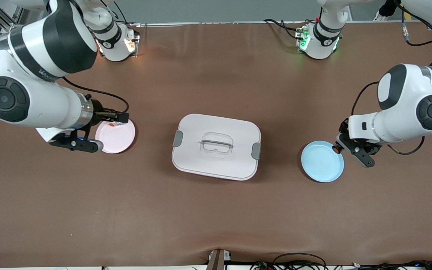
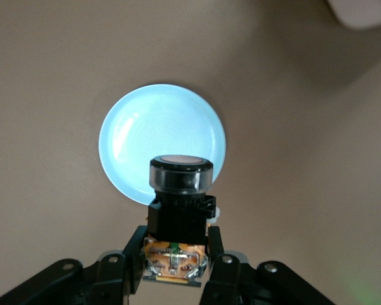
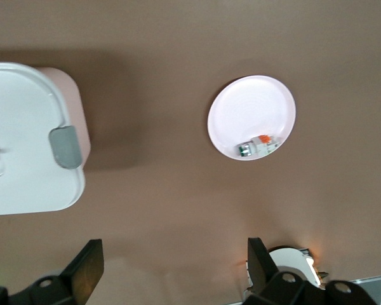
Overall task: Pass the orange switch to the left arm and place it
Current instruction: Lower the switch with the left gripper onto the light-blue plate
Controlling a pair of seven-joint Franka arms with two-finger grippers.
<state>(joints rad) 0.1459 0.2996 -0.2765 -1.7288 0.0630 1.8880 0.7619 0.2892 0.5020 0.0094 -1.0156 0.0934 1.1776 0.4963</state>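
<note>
My left gripper (image 2: 176,267) clamps the tiny black orange-faced switch (image 2: 178,210) over the pale blue round plate (image 1: 321,161); my right gripper (image 3: 171,267), jaws apart, waits above the pink round plate (image 1: 115,136). A low crossing risks clipping the large white latched plastic box (image 1: 216,146).

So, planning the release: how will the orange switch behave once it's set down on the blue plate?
Likely rigid: the left gripper clamps the orange switch without visible deformation. Its round cap may roll if laid sideways. The blue plate looks glossy, so it might slide.
</note>
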